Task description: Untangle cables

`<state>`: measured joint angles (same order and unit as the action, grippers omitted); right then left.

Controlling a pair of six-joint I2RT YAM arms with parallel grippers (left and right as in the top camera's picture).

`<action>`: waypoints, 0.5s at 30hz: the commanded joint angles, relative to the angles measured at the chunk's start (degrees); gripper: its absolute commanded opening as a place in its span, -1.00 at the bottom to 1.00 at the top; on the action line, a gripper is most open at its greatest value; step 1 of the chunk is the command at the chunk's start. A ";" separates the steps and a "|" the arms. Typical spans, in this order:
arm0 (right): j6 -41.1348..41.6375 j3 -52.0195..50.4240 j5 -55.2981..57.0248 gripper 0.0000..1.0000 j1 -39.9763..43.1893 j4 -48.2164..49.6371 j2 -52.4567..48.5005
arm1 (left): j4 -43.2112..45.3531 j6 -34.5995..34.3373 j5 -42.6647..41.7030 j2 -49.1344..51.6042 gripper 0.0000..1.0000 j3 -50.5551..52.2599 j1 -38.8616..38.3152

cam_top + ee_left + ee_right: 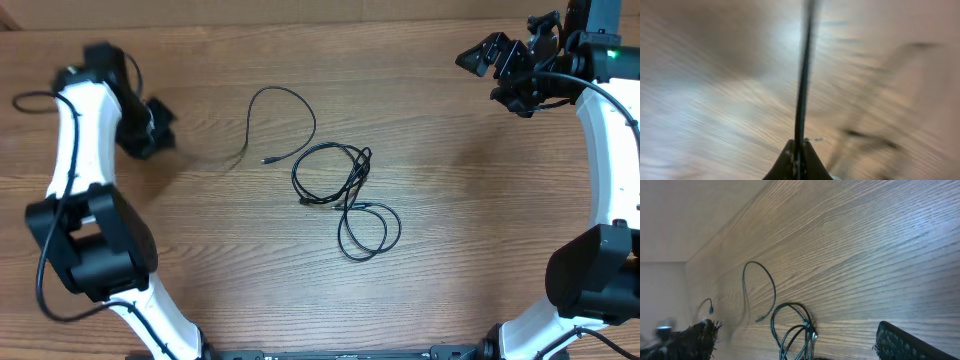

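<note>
Overhead shows the left gripper clamped on one loose cable, right gripper jaws apart, tangled cables between.

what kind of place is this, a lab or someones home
Most likely a robotics lab or test bench: a white-and-black left arm and right arm stand at a wood-grain table, and thin black cables lie between them. Nothing homelike shows.

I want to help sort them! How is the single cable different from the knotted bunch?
The single cable makes one open curve; the knotted bunch has several loops crossing. The single cable runs into the left gripper; nothing holds the knotted bunch. Both are thin and black.
</note>
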<state>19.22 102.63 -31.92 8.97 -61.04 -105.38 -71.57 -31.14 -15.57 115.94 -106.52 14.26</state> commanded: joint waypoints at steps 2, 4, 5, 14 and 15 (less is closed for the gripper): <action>-0.61 0.52 0.39 1.00 0.04 0.26 1.86 | -4.39 -0.61 -21.75 -8.52 -0.92 -10.34 -1.60; -0.59 0.52 0.39 1.00 0.04 0.26 1.86 | -4.39 -4.68 -22.40 -10.62 -0.92 -10.71 -2.49; -0.59 0.52 0.39 1.00 0.04 0.26 1.86 | -4.00 -7.08 -22.38 -12.09 -0.91 -10.71 -3.23; 7.56 0.52 -0.33 1.00 0.04 3.87 1.86 | 0.59 -9.86 -21.35 -20.55 -0.92 -10.71 -7.48; 7.76 0.52 -0.59 1.00 0.04 2.80 1.86 | 0.59 -10.49 -21.46 -21.05 -0.92 -10.71 -7.76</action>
<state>22.39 102.63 -32.14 8.97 -57.84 -105.38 -71.33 -38.72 -35.75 98.17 -116.42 7.46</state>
